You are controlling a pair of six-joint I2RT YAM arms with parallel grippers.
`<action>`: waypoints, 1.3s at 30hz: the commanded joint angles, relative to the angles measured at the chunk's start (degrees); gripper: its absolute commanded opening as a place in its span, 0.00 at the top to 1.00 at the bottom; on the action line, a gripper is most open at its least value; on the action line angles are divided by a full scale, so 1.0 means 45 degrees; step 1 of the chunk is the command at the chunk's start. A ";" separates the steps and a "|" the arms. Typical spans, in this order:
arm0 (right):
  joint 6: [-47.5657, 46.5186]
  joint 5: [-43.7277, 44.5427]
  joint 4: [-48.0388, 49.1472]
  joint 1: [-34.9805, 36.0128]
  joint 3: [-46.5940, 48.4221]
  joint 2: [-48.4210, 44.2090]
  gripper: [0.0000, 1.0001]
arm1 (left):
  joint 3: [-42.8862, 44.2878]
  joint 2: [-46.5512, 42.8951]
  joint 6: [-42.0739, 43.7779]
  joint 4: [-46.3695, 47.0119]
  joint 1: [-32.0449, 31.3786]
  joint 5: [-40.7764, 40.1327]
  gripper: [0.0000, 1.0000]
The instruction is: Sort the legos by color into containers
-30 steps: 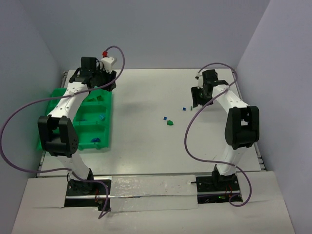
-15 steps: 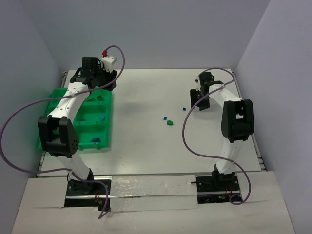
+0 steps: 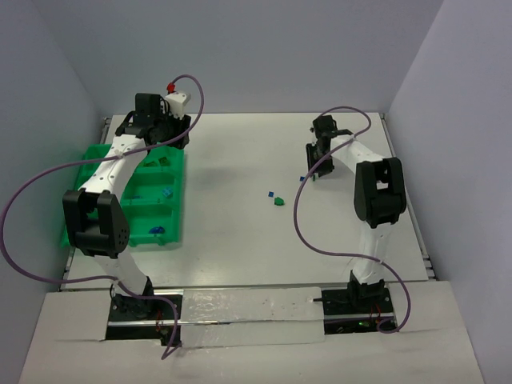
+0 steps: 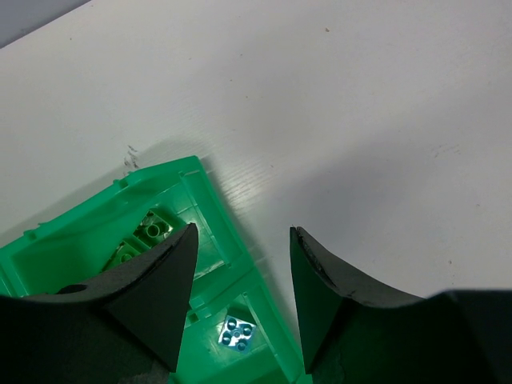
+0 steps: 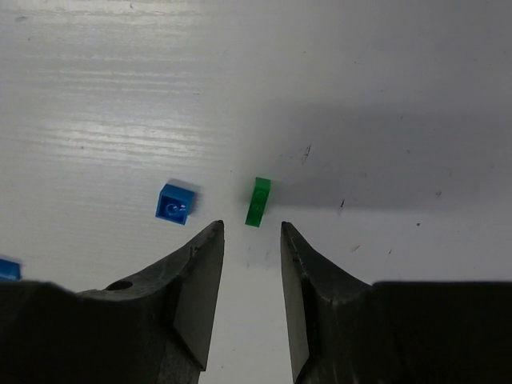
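The bright green tray [image 3: 178, 200] lies at the table's left, with a teal brick [image 3: 166, 193] and a blue brick [image 3: 157, 230] in its bins. My left gripper [image 3: 170, 138] is open and empty above the tray's far corner [image 4: 204, 180]. The left wrist view shows green bricks [image 4: 152, 232] in one bin and a light blue brick [image 4: 238, 333] in the adjoining bin. My right gripper [image 5: 251, 228] is open, low over the table, with a small green brick [image 5: 258, 202] just beyond its fingertips and a blue brick [image 5: 174, 202] to the left.
A blue brick [image 3: 270, 193] and a green brick [image 3: 278, 202] lie loose mid-table. Another blue piece [image 5: 6, 270] shows at the left edge of the right wrist view. Purple cables loop from both arms. Walls close in the left, back and right.
My right gripper has swung left toward the small green and blue bricks. The left arm has not moved.
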 commanded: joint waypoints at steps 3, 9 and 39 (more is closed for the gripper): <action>-0.0149 0.1056 0.0305 0.0057 0.0570 0.0403 0.59 | 0.0141 -0.0180 -0.0091 0.0241 0.0007 -0.0273 0.41; -0.0139 0.0415 0.0210 0.0074 0.0552 0.0780 0.60 | 0.0156 -0.0134 -0.0047 0.0205 0.0007 -0.0359 0.41; -0.2050 -0.8909 0.2919 0.0280 0.0079 -0.3796 1.00 | 0.1224 0.0041 -0.3987 0.0618 0.0046 0.8234 0.20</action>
